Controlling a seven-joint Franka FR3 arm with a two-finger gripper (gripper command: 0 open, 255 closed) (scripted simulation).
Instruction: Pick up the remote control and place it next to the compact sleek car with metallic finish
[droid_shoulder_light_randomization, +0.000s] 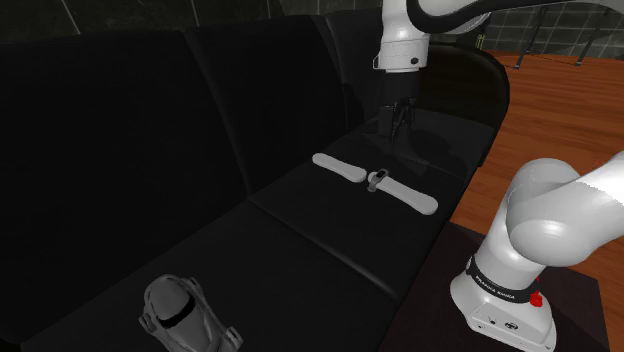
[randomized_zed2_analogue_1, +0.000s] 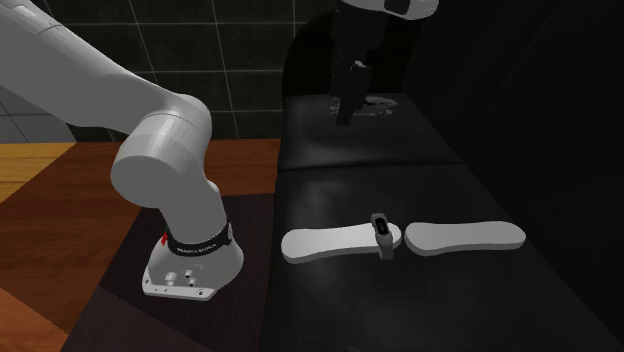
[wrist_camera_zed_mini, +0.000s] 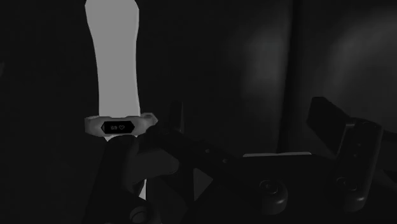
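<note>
Two long flat white pieces lie end to end on the black sofa seat, with a small grey band with a black face between them. I cannot tell which of these is the remote. In the second exterior view the same white pieces and band lie on the near cushion. A grey toy car sits on the seat at the shoulder view's lower left. My gripper hangs open above the seat, beyond the white pieces, holding nothing.
The black sofa's backrest rises along the shoulder view's left and its armrest closes the far end. The arm's base stands on its box beside the seat's edge. A wooden floor lies past the sofa.
</note>
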